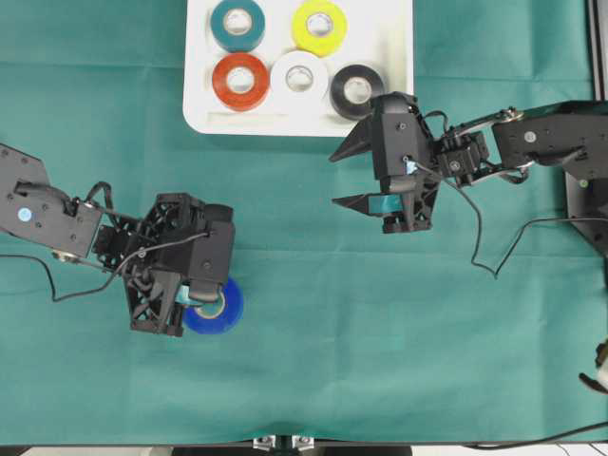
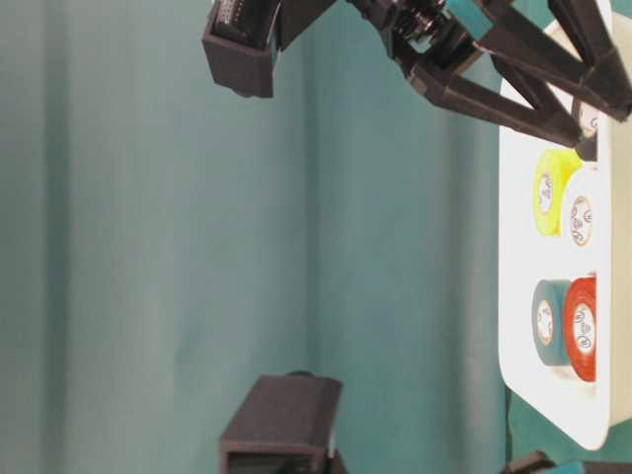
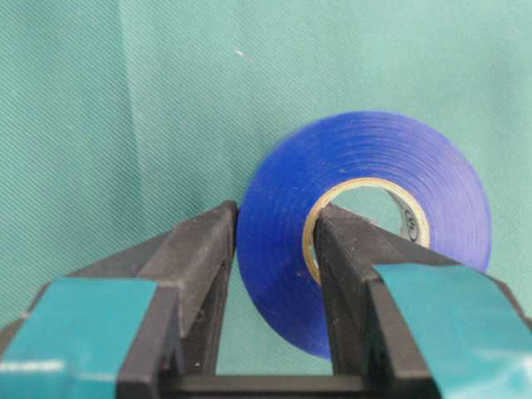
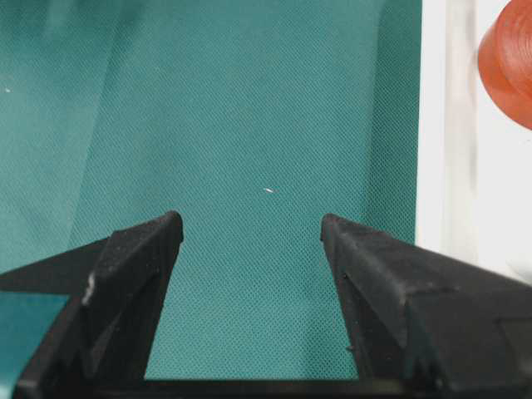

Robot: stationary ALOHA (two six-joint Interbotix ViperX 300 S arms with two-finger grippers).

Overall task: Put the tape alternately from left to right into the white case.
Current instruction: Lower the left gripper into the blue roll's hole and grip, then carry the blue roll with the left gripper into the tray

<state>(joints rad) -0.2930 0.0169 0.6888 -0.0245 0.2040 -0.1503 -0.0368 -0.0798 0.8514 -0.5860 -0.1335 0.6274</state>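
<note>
The blue tape roll [image 3: 366, 241] is pinched through its wall by the left gripper [image 3: 274, 249], while the right gripper [image 4: 249, 241] is held wide open and empty above the green cloth [image 4: 249, 108].

White case [image 1: 198, 95] at top centre of green cloth, holding 5 rolls lying flat: teal [image 1: 237, 25] and yellow [image 1: 319, 27] in back row, orange-red [image 1: 240, 81], white [image 1: 299, 79], black [image 1: 357, 90] in front row. Blue roll [image 1: 220, 309] in left gripper, well apart, lower left, wall pinched through core.
</note>
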